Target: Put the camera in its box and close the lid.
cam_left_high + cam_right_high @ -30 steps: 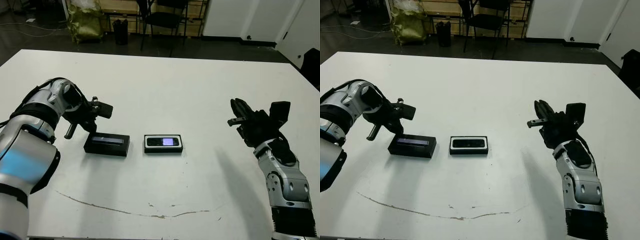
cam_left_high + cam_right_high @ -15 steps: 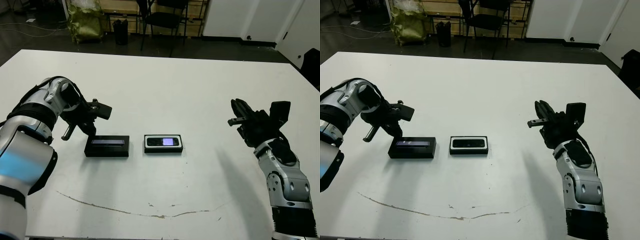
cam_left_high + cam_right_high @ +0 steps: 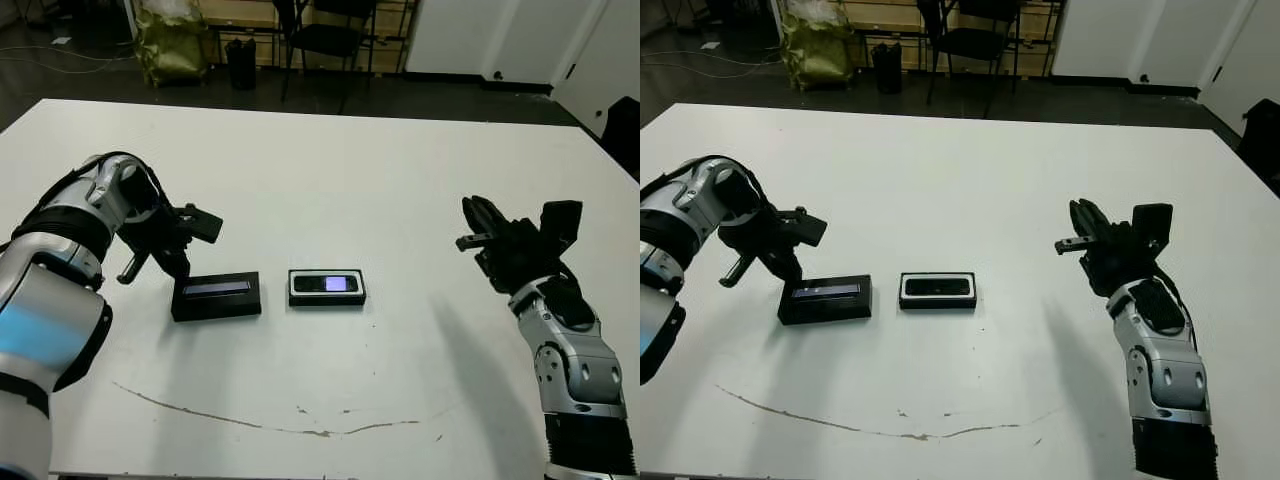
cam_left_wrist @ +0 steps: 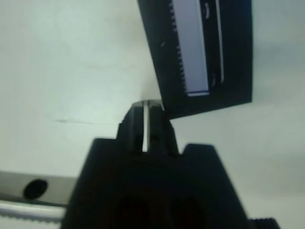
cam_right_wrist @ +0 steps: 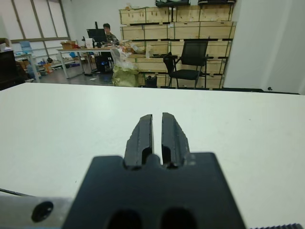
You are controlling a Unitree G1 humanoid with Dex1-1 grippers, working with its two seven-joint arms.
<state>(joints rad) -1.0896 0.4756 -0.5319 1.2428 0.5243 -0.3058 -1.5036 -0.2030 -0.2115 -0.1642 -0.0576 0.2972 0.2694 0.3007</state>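
The table is viewed from above by both head cameras, angled forward and down, sharing nearly the whole scene. The lid is seen close, straight down, by the left wrist camera; the right wrist camera is aimed level across the tabletop toward the room.

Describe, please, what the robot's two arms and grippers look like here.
Both arms have rounded silver-grey shells with black joints. The left arm carries black cables looped over its upper segment; the right arm shows small round screw holes. The left gripper and right gripper each have a boxy black body and two ridged black fingers.
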